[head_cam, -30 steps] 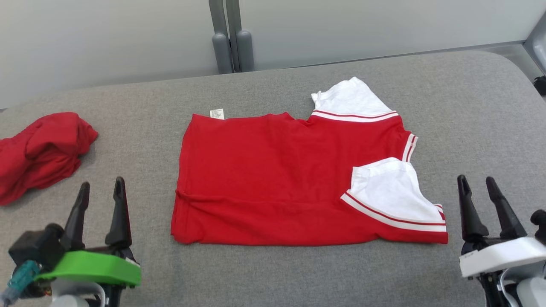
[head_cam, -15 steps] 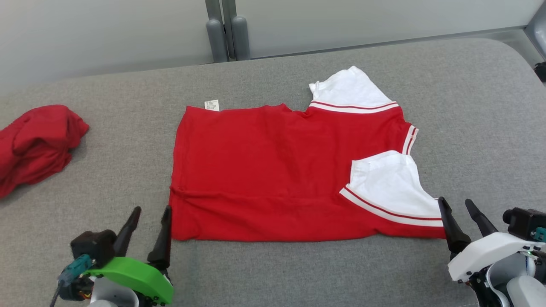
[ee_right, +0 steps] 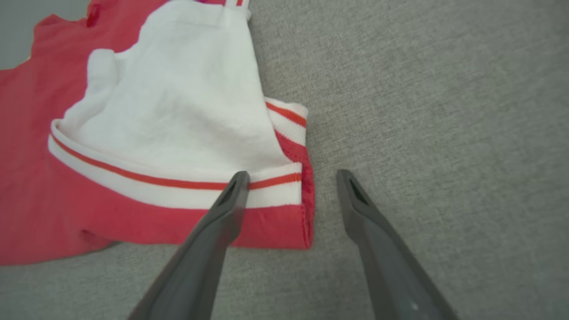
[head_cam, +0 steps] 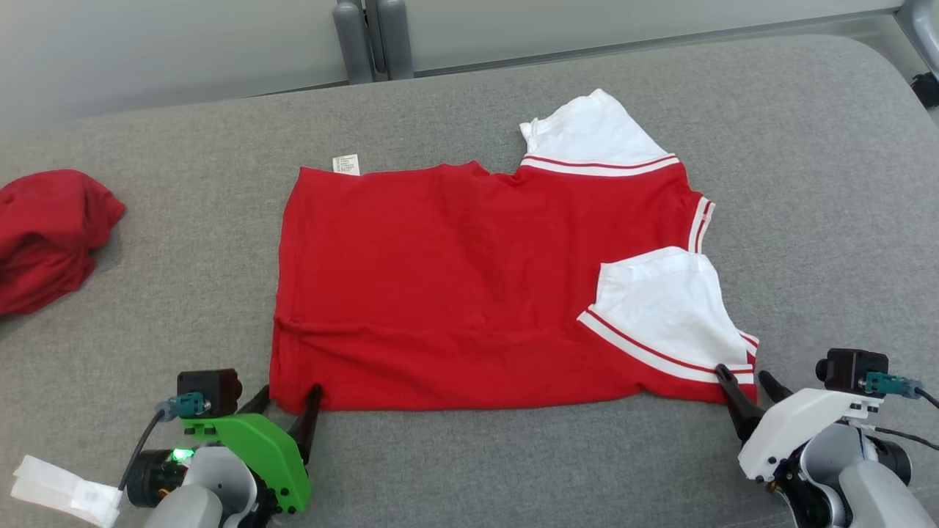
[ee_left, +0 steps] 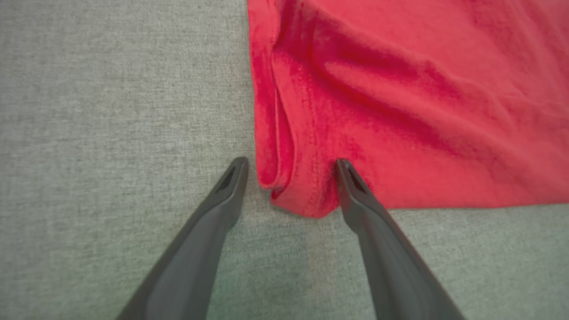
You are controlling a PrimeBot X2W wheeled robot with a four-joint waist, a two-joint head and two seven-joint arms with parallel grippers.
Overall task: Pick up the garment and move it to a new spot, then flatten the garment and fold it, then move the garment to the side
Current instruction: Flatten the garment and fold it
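Observation:
The garment (head_cam: 455,286) is a red shirt with white, red-striped sleeves, lying flat in the middle of the grey table, only the near sleeve folded inward. My left gripper (head_cam: 287,394) stands open at its near left corner; in the left wrist view that hem corner (ee_left: 306,195) sits between the two fingers of the left gripper (ee_left: 290,165). My right gripper (head_cam: 742,378) is open at the near right corner. In the right wrist view the striped corner (ee_right: 289,209) lies between the spread fingers of the right gripper (ee_right: 291,177), one finger over the cloth, the other over bare table.
A second red cloth (head_cam: 44,238) lies bunched at the table's (head_cam: 821,220) left edge. A white scrap (head_cam: 62,488) sits by my left arm at the bottom left. Grey posts (head_cam: 370,40) stand behind the table's far edge, and bare tabletop lies right of the shirt.
Both grippers have moved inward and down to the shirt's near corners, staying open. The head camera has tilted, so the whole scene has slid up and left.

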